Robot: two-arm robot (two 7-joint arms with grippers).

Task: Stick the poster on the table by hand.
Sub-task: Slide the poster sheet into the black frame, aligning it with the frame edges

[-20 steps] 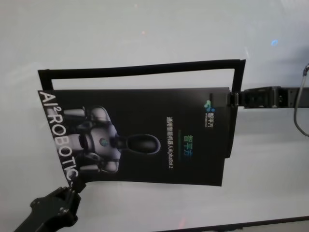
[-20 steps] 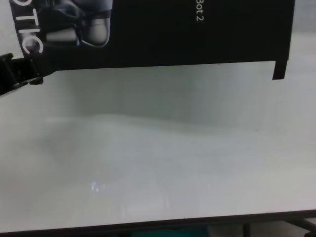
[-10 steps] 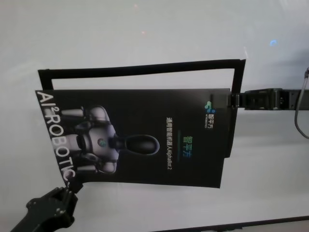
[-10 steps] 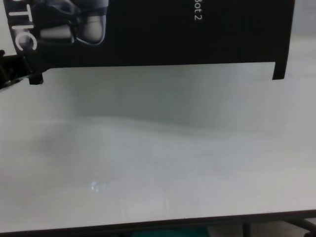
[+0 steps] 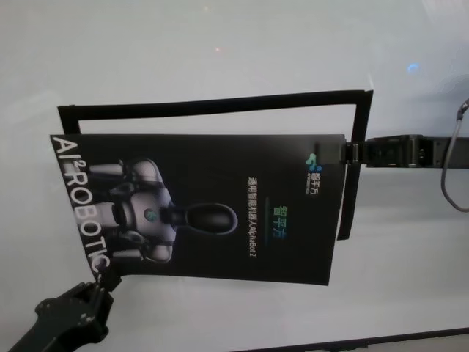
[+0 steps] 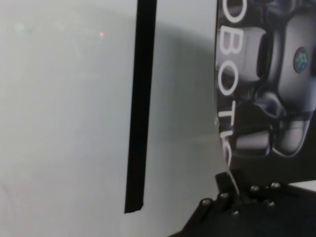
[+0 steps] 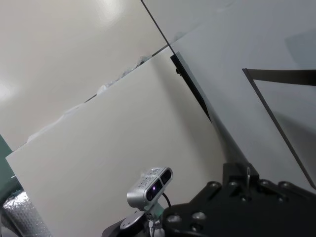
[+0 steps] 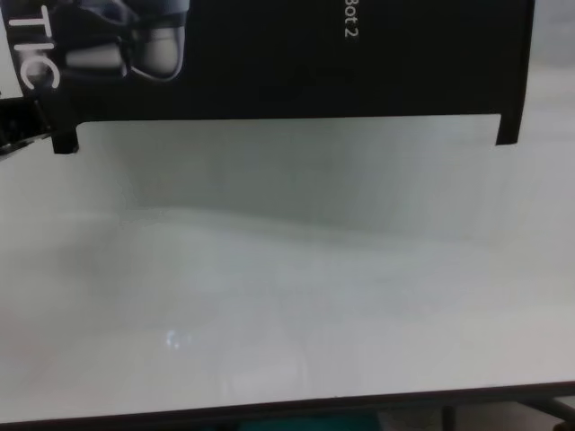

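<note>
Glossy black, the poster (image 5: 212, 209) is held above the white bench (image 5: 220, 44), with its white "AI² ROBOTIC" lettering running along the left end and the silver-grey robot picture just right of it. The left gripper (image 5: 102, 284) comes up from the near left and its jaws are closed on the poster's near-left corner; the left wrist view shows that corner (image 6: 229, 173) pinched edge-on between dark fingers (image 6: 232, 185). The right gripper (image 5: 350, 152) reaches in from the right, level with the poster's far-right corner, and its jaws are clamped on that corner.

On the bench lies a thin black frame outline (image 5: 212, 105): one strip runs along the far side of the poster, and a second strip (image 5: 353, 169) drops down toward the near side just beside the poster's right end. The poster covers part of the area this outline encloses, and its left end juts slightly past the outline's left corner.

In the chest view the poster's near edge (image 8: 287, 118) shows as a straight dark line above bare bench (image 8: 287, 296), with the bench's thin dark front edge (image 8: 296, 410) nearest.
</note>
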